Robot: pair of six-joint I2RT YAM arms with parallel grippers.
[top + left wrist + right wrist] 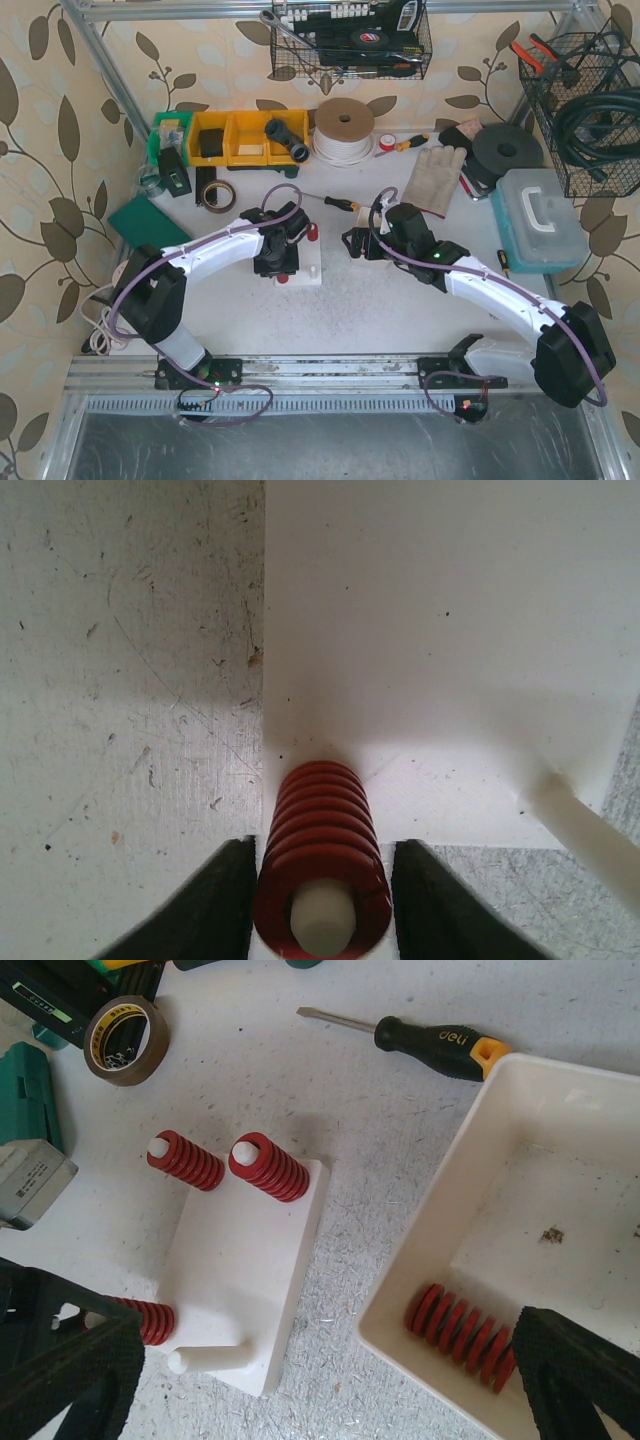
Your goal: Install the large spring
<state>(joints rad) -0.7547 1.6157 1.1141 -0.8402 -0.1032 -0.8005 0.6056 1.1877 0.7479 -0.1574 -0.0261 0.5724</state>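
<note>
left claw (322, 848) releasing large spring (322, 815) | right claw (325, 1360) released | tray spring (465, 1335): right wrist only

Bare peg (205, 1357): open from above; red spring (150, 1320) in left gripper (322, 848) crowding one side.
Tabletop (350, 1250) between block (250, 1260) and bin (540, 1180): open lane.
Far side: screwdriver (430, 1035) lying across.

Only one legible mark: "deli", white on the black handle of the screwdriver (440, 1040), lying on the bench (400, 1160) at the far side. The tape roll (125, 1026) at far left has dark print on its band, too small to read. The black box (340, 30) in the far wire basket (285, 60) has white lettering, unreadable.
</note>
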